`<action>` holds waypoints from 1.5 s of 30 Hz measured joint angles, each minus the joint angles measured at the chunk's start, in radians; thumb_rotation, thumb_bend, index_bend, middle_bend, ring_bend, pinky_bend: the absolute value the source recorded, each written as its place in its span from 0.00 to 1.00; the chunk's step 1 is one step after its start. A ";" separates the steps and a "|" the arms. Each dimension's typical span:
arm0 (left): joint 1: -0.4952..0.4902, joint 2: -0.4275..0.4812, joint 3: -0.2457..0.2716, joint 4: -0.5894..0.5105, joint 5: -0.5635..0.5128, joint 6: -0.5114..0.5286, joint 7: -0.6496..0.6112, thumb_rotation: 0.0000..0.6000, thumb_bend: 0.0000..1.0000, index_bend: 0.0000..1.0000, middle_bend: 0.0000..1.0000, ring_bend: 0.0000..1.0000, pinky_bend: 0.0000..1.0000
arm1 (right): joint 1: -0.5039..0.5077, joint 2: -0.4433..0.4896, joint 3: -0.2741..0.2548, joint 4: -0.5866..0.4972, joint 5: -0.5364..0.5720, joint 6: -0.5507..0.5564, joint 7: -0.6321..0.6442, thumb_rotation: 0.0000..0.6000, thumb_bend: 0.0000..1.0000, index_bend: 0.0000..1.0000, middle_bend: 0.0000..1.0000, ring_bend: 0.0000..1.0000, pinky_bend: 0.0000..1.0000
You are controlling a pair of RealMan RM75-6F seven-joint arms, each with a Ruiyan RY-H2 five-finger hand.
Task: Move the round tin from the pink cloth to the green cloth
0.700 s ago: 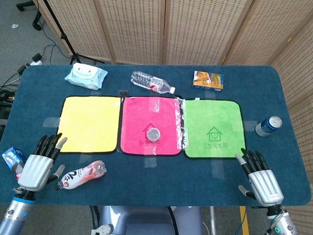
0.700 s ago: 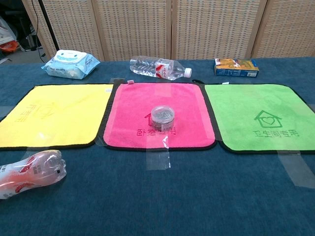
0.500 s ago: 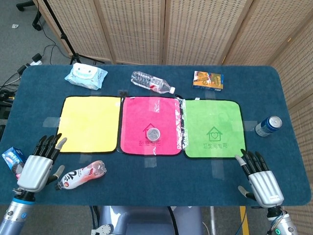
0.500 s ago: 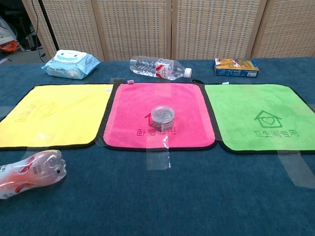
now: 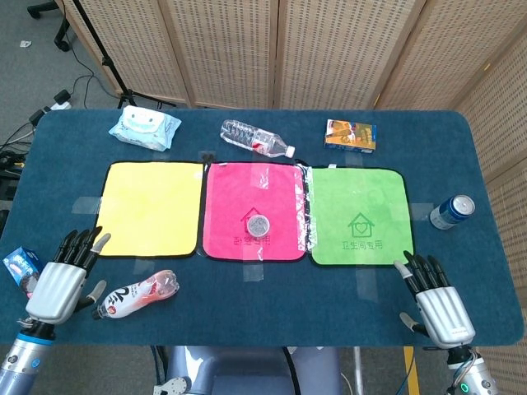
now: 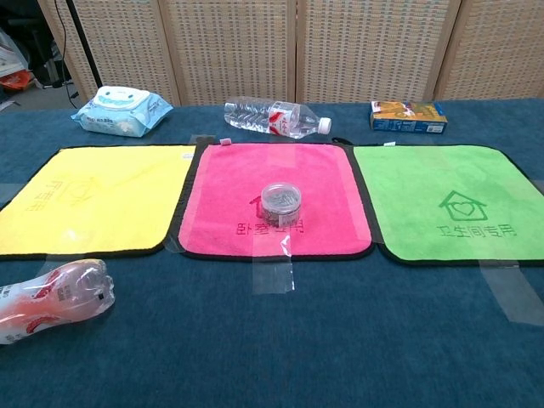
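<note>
The round tin (image 5: 258,224) (image 6: 280,202) stands upright on the pink cloth (image 5: 235,185) (image 6: 238,183), toward its near edge. Right of it lies the green cloth (image 5: 358,193) (image 6: 408,183), with nothing on it. My left hand (image 5: 62,276) hovers flat at the table's near left edge, fingers spread, holding nothing. My right hand (image 5: 436,300) is at the near right edge, fingers apart and empty, just in front of the green cloth's corner. Neither hand shows in the chest view.
A yellow cloth (image 5: 152,206) lies left of the pink one. A pink-labelled bottle (image 5: 136,296) lies by my left hand, a small packet (image 5: 20,265) beside it. At the back: a wipes pack (image 5: 144,126), a water bottle (image 5: 255,140), a box (image 5: 350,134). A can (image 5: 452,211) stands at the right.
Both hands have stayed almost still. The tin and cloths have not moved.
</note>
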 measured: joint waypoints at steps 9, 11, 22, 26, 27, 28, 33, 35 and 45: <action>-0.006 -0.004 0.001 0.006 -0.008 -0.022 -0.006 1.00 0.33 0.00 0.00 0.00 0.00 | 0.008 -0.007 0.014 0.011 0.011 -0.003 0.005 1.00 0.21 0.06 0.00 0.00 0.03; -0.007 -0.005 0.001 0.008 -0.009 -0.026 -0.005 1.00 0.33 0.00 0.00 0.00 0.00 | 0.011 -0.009 0.018 0.012 0.012 -0.005 0.004 1.00 0.21 0.06 0.00 0.00 0.03; -0.009 -0.011 -0.003 0.003 -0.014 -0.031 0.000 1.00 0.33 0.00 0.00 0.00 0.00 | 0.082 -0.021 0.049 -0.004 0.009 -0.089 -0.091 1.00 0.22 0.06 0.00 0.00 0.03; -0.010 -0.010 -0.004 0.001 -0.015 -0.033 -0.003 1.00 0.33 0.00 0.00 0.00 0.00 | 0.129 -0.027 0.067 -0.025 0.011 -0.151 -0.177 1.00 0.22 0.07 0.00 0.00 0.03; -0.010 -0.010 -0.004 0.001 -0.016 -0.033 -0.004 1.00 0.33 0.00 0.00 0.00 0.00 | 0.139 -0.029 0.071 -0.029 0.011 -0.163 -0.196 1.00 0.23 0.07 0.00 0.00 0.03; -0.010 -0.010 -0.005 0.001 -0.017 -0.034 -0.005 1.00 0.33 0.00 0.00 0.00 0.00 | 0.153 -0.032 0.076 -0.035 0.010 -0.180 -0.222 1.00 0.23 0.08 0.00 0.00 0.03; -0.017 -0.013 -0.009 0.004 -0.030 -0.053 -0.016 1.00 0.33 0.00 0.00 0.00 0.00 | 0.212 -0.045 0.097 -0.054 0.019 -0.260 -0.332 1.00 0.23 0.08 0.00 0.00 0.03; -0.022 -0.015 -0.010 0.007 -0.035 -0.060 -0.020 1.00 0.33 0.00 0.00 0.00 0.00 | 0.239 -0.054 0.107 -0.061 0.032 -0.299 -0.383 1.00 0.23 0.08 0.00 0.00 0.03; -0.028 -0.024 -0.010 0.022 -0.036 -0.070 -0.031 1.00 0.33 0.00 0.00 0.00 0.00 | 0.321 -0.118 0.129 -0.014 0.028 -0.363 -0.555 1.00 0.24 0.08 0.00 0.00 0.03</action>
